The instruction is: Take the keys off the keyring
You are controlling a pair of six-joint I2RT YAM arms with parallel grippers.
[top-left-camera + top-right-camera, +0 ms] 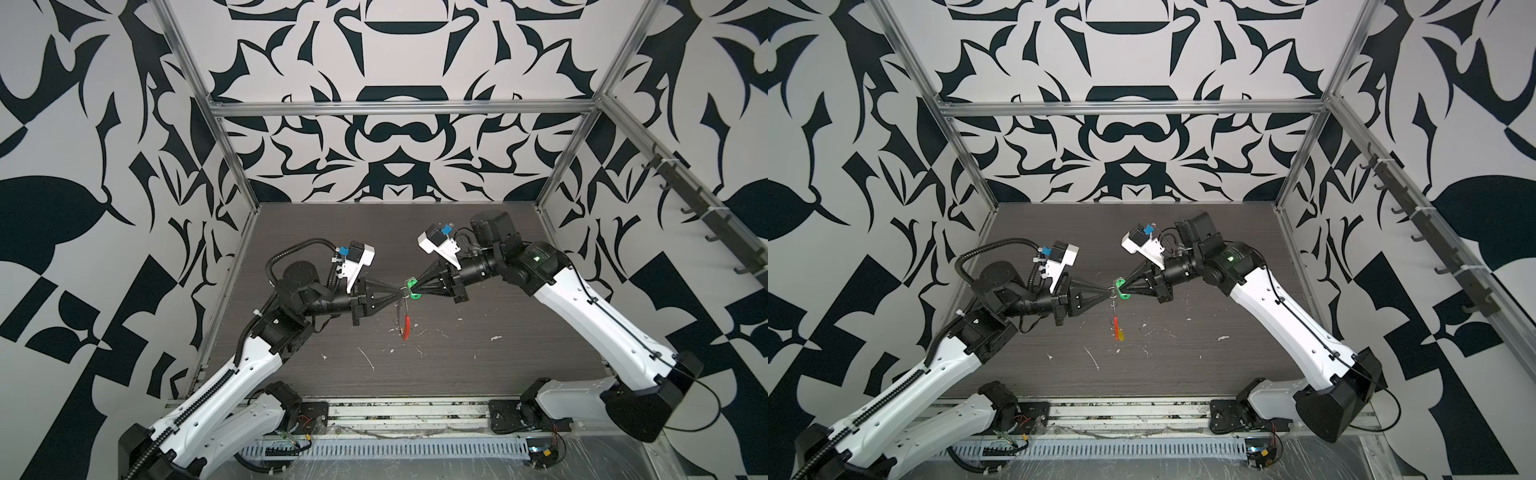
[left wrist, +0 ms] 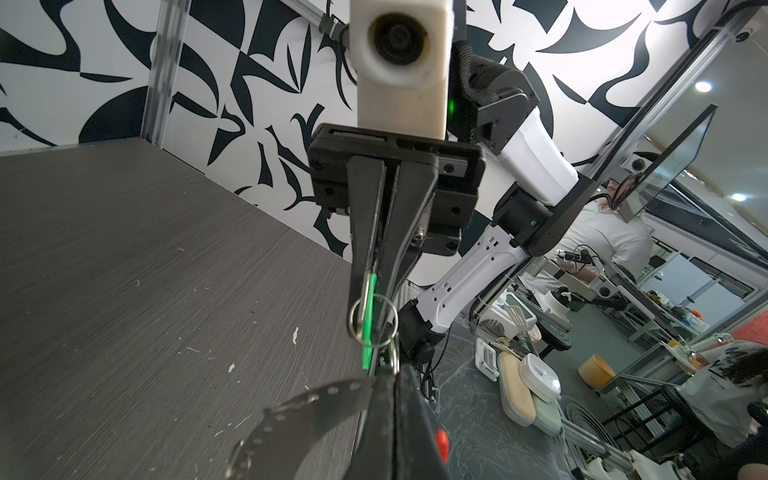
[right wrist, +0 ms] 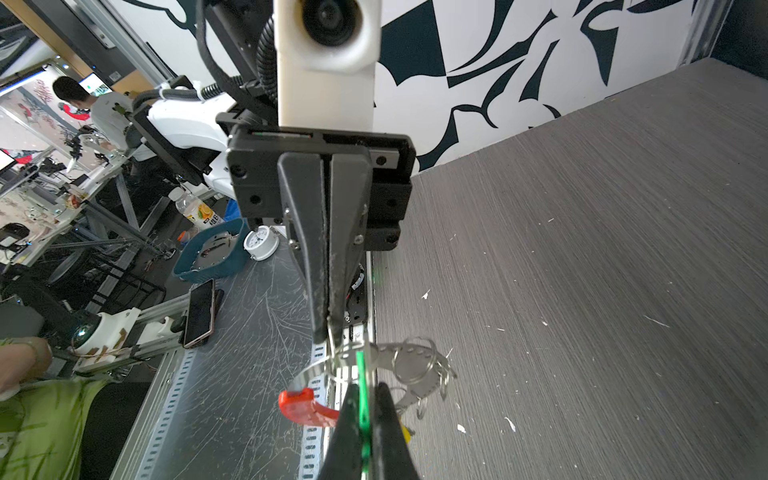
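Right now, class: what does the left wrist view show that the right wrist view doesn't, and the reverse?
Only the left wrist view: the right gripper head-on, shut on the green key. Only the right wrist view: the left gripper head-on, shut on the keyring, plus a sliver of the yellow key. Both: the green key edge-on and the keyring with its perforated strip.
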